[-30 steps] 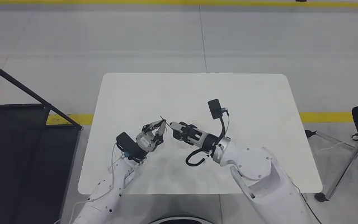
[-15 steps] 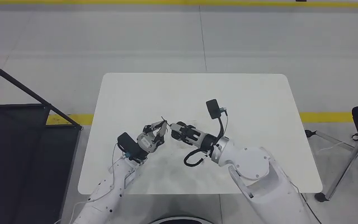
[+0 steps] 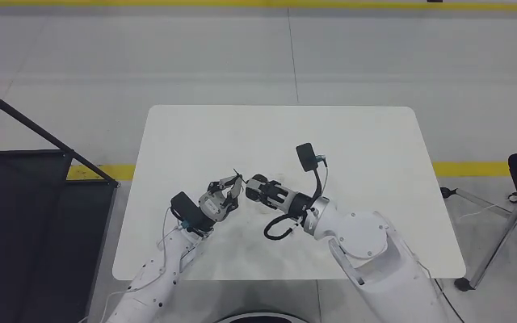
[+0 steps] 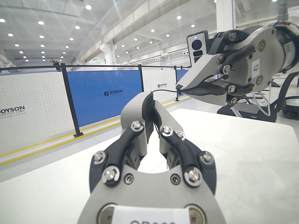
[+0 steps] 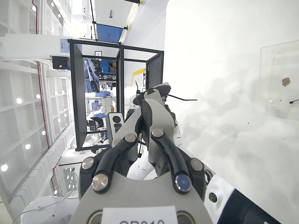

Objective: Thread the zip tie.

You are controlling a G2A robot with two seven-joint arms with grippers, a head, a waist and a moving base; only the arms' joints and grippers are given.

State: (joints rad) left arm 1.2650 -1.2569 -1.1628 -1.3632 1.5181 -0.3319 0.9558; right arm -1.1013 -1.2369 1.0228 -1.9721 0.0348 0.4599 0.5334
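Note:
A thin black zip tie [image 3: 236,174] is held up over the white table [image 3: 363,145] between my two grippers, which meet tip to tip slightly left of the table's middle. My left gripper [image 4: 151,97] is shut on the zip tie, and a strand [image 4: 163,91] runs from its tips across to my right gripper [image 4: 181,89]. The right gripper [image 5: 144,97] is also shut on the zip tie, with a free end [image 5: 184,99] sticking out past the left gripper's fingers [image 5: 164,89]. From above, the left gripper [image 3: 231,188] and right gripper [image 3: 250,183] almost touch.
A clear, plastic-looking patch [image 5: 278,80] with a brown speck lies flat on the table. A black frame and dark panel [image 3: 40,210] stand beside the table's left edge. The far and right parts of the tabletop are bare.
The right arm has edged slightly left toward the left gripper. The left gripper has stayed shut on the zip tie, and the right gripper has closed on it.

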